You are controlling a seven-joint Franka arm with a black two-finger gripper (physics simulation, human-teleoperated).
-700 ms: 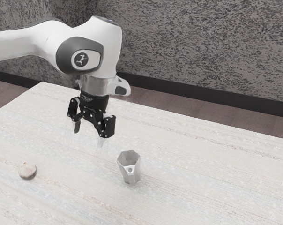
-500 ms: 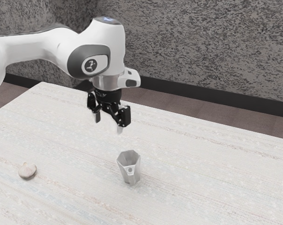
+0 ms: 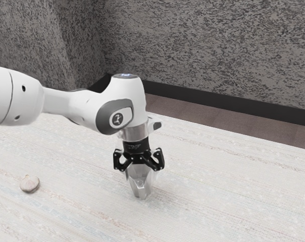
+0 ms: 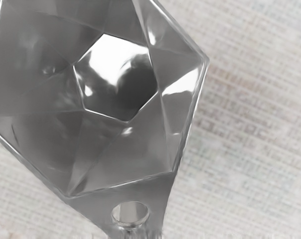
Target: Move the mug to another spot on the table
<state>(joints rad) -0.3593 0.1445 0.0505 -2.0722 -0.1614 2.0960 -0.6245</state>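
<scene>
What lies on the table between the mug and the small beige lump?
Nothing does. In the exterior view the table is bare all the way from the mug to the lump.

The mug is glossy silver-grey; the fingers black; the arm white with grey joint caps; the table pale, finely streaked; the wall speckled grey; the skirting black; the floor brown; the lump beige.

Pale, streaked wooden table, two things on it.
A faceted grey mug stands upright mid-table; a small rounded beige object lies well apart, toward the exterior view's left.
</scene>
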